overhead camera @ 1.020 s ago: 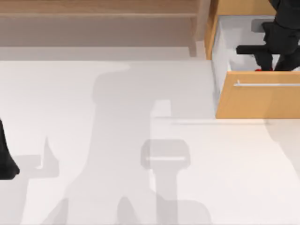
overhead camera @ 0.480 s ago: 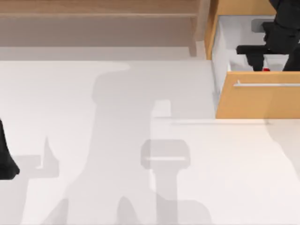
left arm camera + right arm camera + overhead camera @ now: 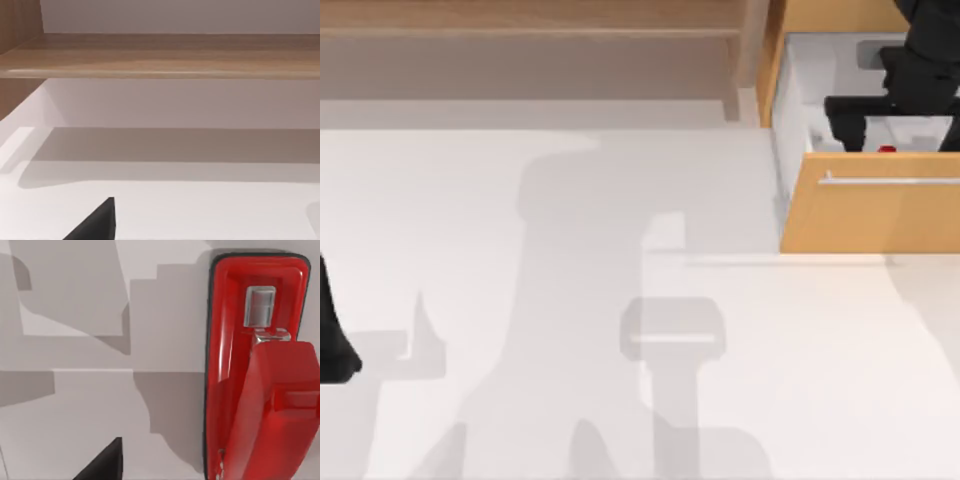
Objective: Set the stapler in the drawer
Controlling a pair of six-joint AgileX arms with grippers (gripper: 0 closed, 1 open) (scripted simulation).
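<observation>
The drawer stands pulled out at the table's back right, with an orange-tan front, a silver bar handle and a white inside. The red stapler lies in it just behind the front panel. In the right wrist view the stapler rests flat on the drawer's white floor. My right gripper hangs over the drawer, open, with its fingers spread on either side of the stapler and apart from it. One dark fingertip shows near the stapler. My left gripper is parked at the table's left edge.
A long brown wooden shelf runs along the back of the table, left of the drawer; the left wrist view faces the shelf. Arm shadows lie across the white table.
My right gripper's fingers have spread apart over the drawer and let go of the stapler, which now lies on the drawer floor. The left arm has not moved.
</observation>
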